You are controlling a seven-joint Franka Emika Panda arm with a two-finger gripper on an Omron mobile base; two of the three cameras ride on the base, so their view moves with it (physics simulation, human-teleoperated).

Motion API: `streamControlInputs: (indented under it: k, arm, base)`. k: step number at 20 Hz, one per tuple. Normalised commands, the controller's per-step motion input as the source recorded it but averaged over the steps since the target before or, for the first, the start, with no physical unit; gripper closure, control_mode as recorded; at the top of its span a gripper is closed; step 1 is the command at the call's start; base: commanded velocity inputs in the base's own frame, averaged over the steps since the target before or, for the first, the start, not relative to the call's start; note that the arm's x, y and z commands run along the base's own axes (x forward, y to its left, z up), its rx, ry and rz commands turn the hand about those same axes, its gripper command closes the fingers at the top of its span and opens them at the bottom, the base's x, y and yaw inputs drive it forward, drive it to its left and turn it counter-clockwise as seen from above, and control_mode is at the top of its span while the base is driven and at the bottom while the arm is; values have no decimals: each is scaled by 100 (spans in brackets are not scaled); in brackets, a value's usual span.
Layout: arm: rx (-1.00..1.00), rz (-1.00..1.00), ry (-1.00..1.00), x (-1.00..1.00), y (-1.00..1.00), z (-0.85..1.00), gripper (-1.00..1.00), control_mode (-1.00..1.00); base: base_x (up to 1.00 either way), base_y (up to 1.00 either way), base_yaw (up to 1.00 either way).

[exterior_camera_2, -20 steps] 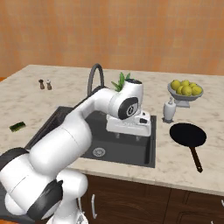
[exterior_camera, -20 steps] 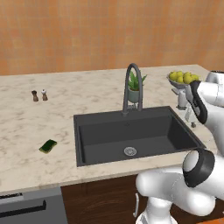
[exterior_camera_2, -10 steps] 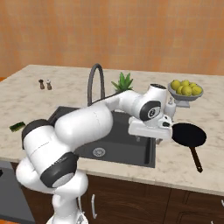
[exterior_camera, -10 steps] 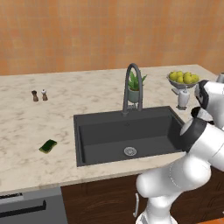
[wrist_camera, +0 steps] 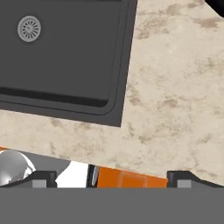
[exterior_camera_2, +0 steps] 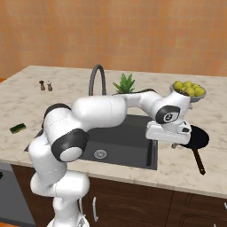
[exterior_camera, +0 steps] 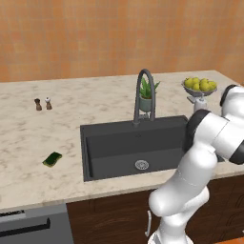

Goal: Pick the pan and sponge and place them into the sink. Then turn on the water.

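The black pan lies on the counter right of the sink, its long handle pointing toward the front edge. My gripper hangs open just left of the pan, over the counter strip beside the basin. In the hand view the gripper looks down on bare marble with nothing between its dark fingertips; the sink fills the upper left and a corner of the pan shows at top right. The green sponge lies flat on the counter left of the sink. No water is in view at the faucet.
A bowl of yellow fruit and a potted plant stand behind the sink. Salt and pepper shakers sit at the back left. My white arm arches across the basin. A dishwasher front is below the counter at left.
The arm has swung right, from over the sink to the counter beside the pan. The gripper has stayed open. Pan and sponge have not moved.
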Motion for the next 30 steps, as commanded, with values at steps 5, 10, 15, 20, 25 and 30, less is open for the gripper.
streamControlInputs:
  k: [5,10,15,20,25,30]
  arm:
    - [3,0,-17,1,-25,-11,-100,-100]
    - [3,0,-15,10,-28,-18,-100,-100]
    - [5,0,-9,5,-26,-2,-100,-100]
    - [4,0,0,7,-26,-16,-100,-100]
    - [6,1,0,10,-36,-20,-100,-100]
    - [3,4,0,12,-21,-12,-100,-100]
  base:
    - [0,0,0]
    - [0,0,0]
    - [0,0,0]
    - [0,0,0]
    - [0,0,0]
    - [0,0,0]
